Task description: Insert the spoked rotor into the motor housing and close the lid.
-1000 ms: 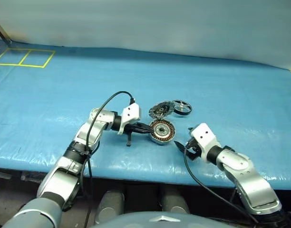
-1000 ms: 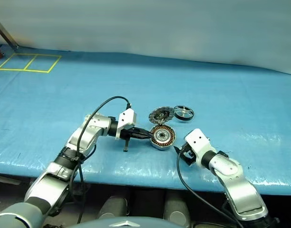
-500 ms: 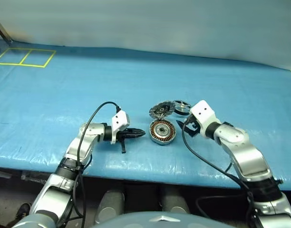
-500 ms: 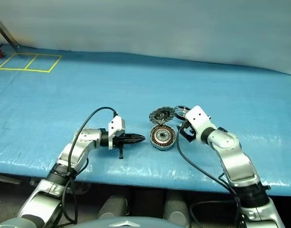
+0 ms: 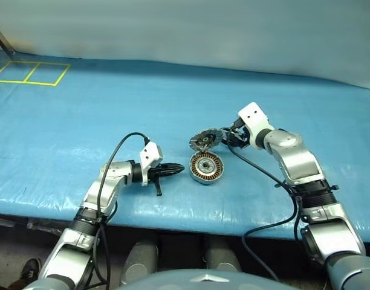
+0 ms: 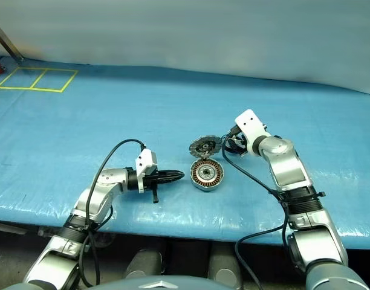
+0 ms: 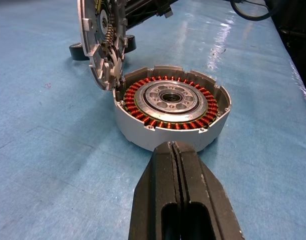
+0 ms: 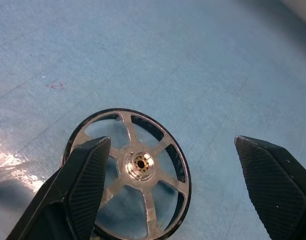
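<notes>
Two fingers of my right gripper stand spread wide with nothing between them, and the spoked rotor lies flat on the blue table cover just below and ahead of them. In the right wrist view one finger overlaps the rotor's rim on one side while the other finger stands well off to the far side — so the ring sits off-centre in my opening, toward the first finger. That offset is what the next move turns on, I judge: I need to shift sideways toward the rotor before I come down, or I will pinch only the rim's edge and flip it.

From the head views the rotor is mostly hidden behind my right wrist, lying past the lid, which stands tilted up at the far edge of the motor housing. The housing sits open, copper windings up, between my two arms.

My left gripper is closed tight on nothing, pointing level at the housing's near wall and just short of it — apart, as far as I can tell. The right arm is clearly nearer the rotor, so the pick is its job.
</notes>
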